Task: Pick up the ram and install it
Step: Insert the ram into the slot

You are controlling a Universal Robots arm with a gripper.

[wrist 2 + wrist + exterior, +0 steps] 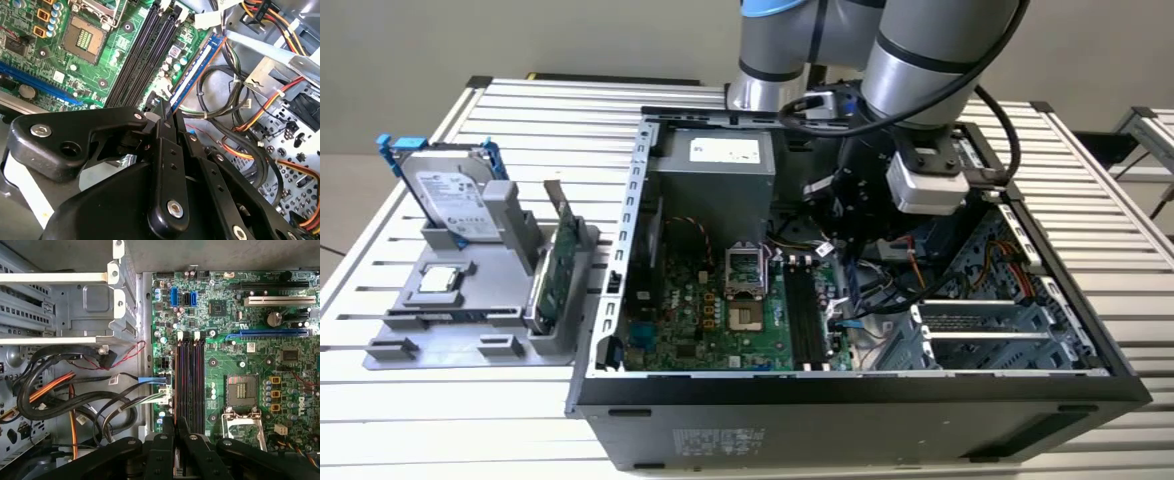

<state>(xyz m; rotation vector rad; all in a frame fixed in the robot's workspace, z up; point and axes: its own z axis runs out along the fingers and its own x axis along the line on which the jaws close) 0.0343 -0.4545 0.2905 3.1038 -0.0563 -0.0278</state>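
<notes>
The tool (167, 111) is inside the open computer case (854, 385), its fingers clamped together on the ram (192, 75), which is held edge-down just beside the black memory slots (190, 385) on the green motherboard (260, 330), above the table (467, 400).

My arm (907, 60) reached down from above, bent at the wrist, with my gripper (854, 240) lowered and pointing down. In the second wrist view my black fingers (167, 125) were drawn together at their tips, and they seemed to be pinching something thin between them. In the first wrist view my fingers (170, 427) also stood close together.
</notes>
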